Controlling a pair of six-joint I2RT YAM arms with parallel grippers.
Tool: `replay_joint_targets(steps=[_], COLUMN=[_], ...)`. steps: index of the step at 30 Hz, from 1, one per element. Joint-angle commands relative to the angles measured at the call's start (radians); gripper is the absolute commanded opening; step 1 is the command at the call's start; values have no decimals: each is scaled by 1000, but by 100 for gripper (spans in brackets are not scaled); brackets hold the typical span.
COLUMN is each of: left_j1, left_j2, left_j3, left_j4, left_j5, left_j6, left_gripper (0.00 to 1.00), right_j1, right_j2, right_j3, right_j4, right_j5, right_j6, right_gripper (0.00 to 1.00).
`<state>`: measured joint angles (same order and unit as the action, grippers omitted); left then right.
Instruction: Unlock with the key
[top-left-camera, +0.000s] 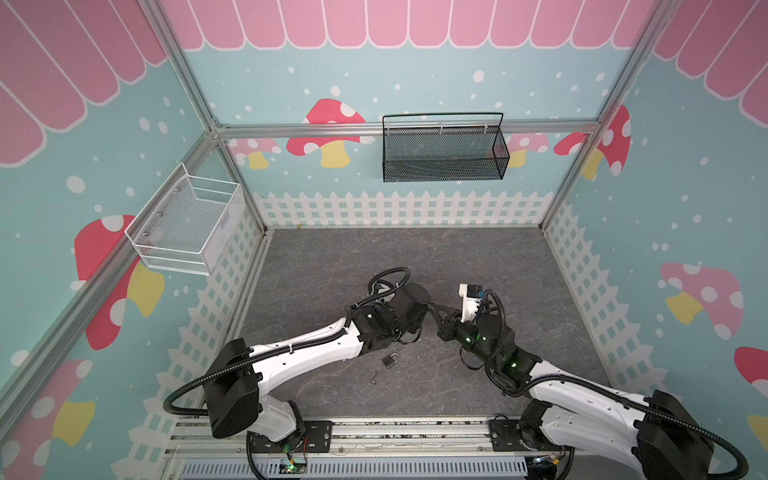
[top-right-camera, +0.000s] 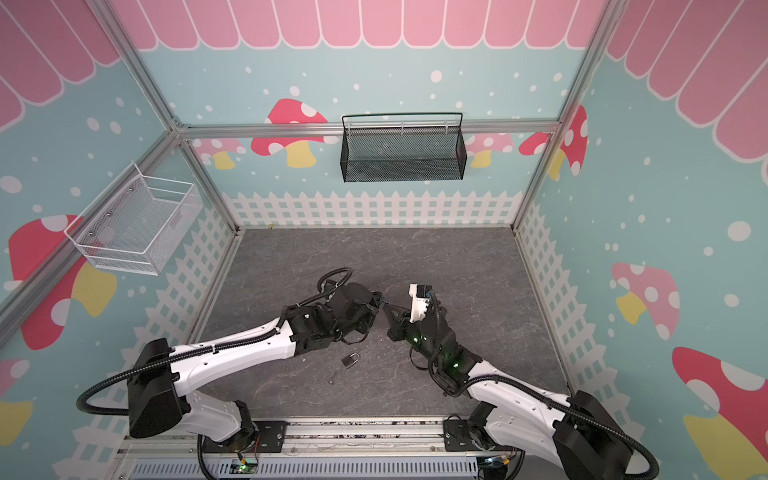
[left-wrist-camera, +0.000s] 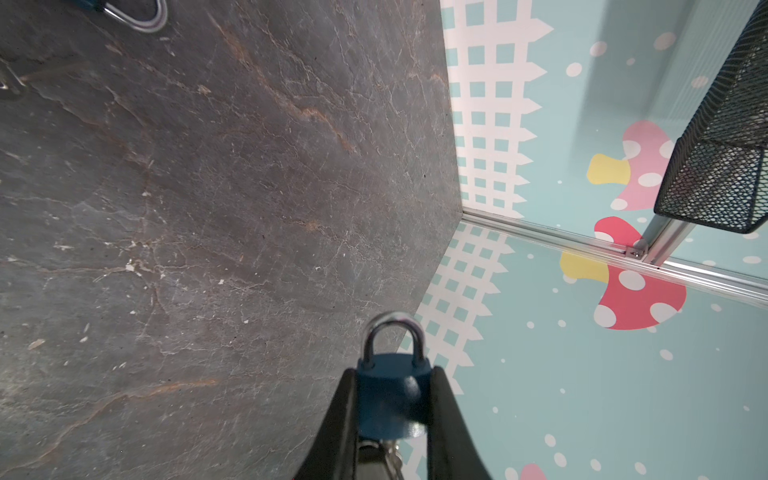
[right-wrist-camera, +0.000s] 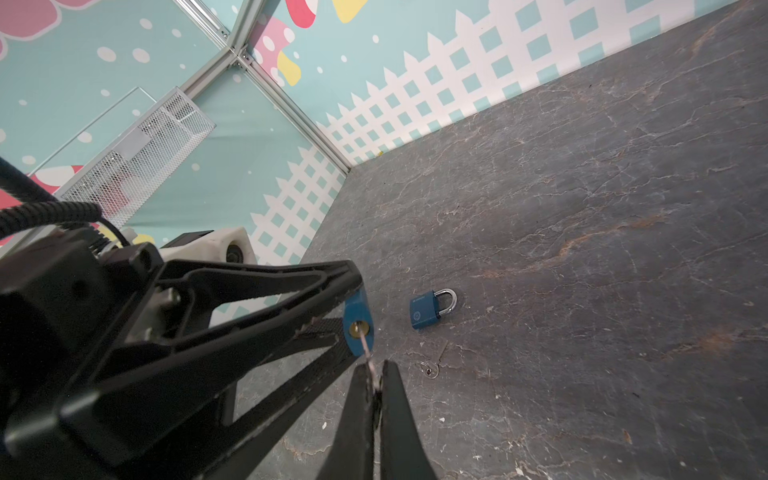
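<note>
Two small blue padlocks are in sight, and the task's lock (left-wrist-camera: 392, 399) is the raised one: a rounded matt-blue body with a bright steel shackle, both legs seated in the body. The left gripper (left-wrist-camera: 393, 374) clamps that body by its narrow sides between smooth black fingers (left-wrist-camera: 343, 415), clear of the table (left-wrist-camera: 208, 208). Its own wrist view shows only the lock's broad face and shackle. The right wrist view shows the underside, a narrow blue oval with a round brass keyhole. It also shows the key (right-wrist-camera: 365, 343), a thin silver blade with its tip in that keyhole and its head pinched in the closed right gripper (right-wrist-camera: 376, 368). In both top views the two grippers meet tip to tip near the table's middle, and lock and key are too small there to make out. Those views do place the spare lock (top-left-camera: 390, 360), lying flat at seven o'clock from that meeting point. The spare key (top-left-camera: 374, 377) lies a little further out at seven o'clock, not touching it. The table is dark grey and stone-like, veined pale and rust. A white mesh basket (top-left-camera: 187, 224) hangs at ten o'clock, a black mesh basket (top-left-camera: 442, 153) at twelve.
</note>
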<state>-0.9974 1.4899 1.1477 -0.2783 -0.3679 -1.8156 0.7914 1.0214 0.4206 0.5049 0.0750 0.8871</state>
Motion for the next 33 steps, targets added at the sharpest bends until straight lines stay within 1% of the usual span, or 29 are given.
replay_joint_targets(steps=[1,5,8,11,16,22,24,26,29,33], left_j1=[-21,-23,-25,-26,-27,-27,-26,-26,-27,-27], left_j2=[-13,-4,-6,-6,-12,-30,-37,-42,-42,-36], left_j3=[42,54,52,53,44,7,-5,-9,2,14], left_j4=[22,19,22,39,40,37,34,35,35,42], left_j5=[57,103,123,155,182,201,198,199,208,224], left_j6=[35,55,57,64,96,110,110,113,122,128], left_gripper=[0,0,0,0,0,0,0,0,0,0], right_j1=[6,6,6,5,5,-1,-2,-2,-3,-3], right_j2=[16,38,39,32,32,-11,-19,-22,-17,-15], right_j3=[67,110,118,115,137,135,139,148,171,192], right_j4=[4,-8,-20,8,43,35,30,-3,-81,-92], right_j5=[-41,-95,-102,-128,-242,-299,-300,-282,-225,-197], right_j6=[-24,-53,-64,-62,-84,-28,-28,-58,-105,-143], right_gripper=[0,0,0,0,0,0,0,0,0,0])
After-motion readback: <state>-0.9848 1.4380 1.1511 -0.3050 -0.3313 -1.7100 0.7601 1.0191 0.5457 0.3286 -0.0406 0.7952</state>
